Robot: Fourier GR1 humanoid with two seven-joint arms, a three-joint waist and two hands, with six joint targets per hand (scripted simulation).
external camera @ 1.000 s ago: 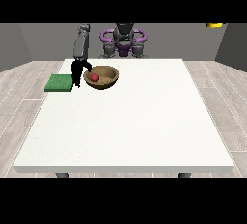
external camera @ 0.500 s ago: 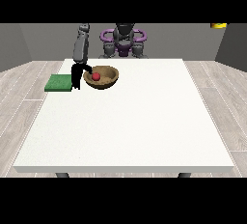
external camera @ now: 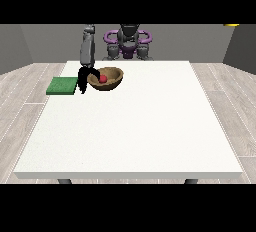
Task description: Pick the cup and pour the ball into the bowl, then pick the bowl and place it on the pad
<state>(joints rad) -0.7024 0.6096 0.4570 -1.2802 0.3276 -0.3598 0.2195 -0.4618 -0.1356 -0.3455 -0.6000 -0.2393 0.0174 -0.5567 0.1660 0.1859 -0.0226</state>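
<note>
1. The brown bowl [external camera: 106, 78] sits on the white bench [external camera: 135, 126], far back and toward the view's left.
2. A red ball [external camera: 103, 78] lies inside the bowl.
3. The robot hand at the view's left [external camera: 83, 77] hangs from a grey arm [external camera: 88, 48] at the bowl's left rim, fingers pointing down; it touches the rim, but whether the fingers are clamped on it I cannot tell.
4. The green pad [external camera: 63, 85] lies flat at the bench's left edge, just beside that robot hand and apart from the bowl.
5. The robot's torso [external camera: 128, 41] stands behind the bench.
</note>
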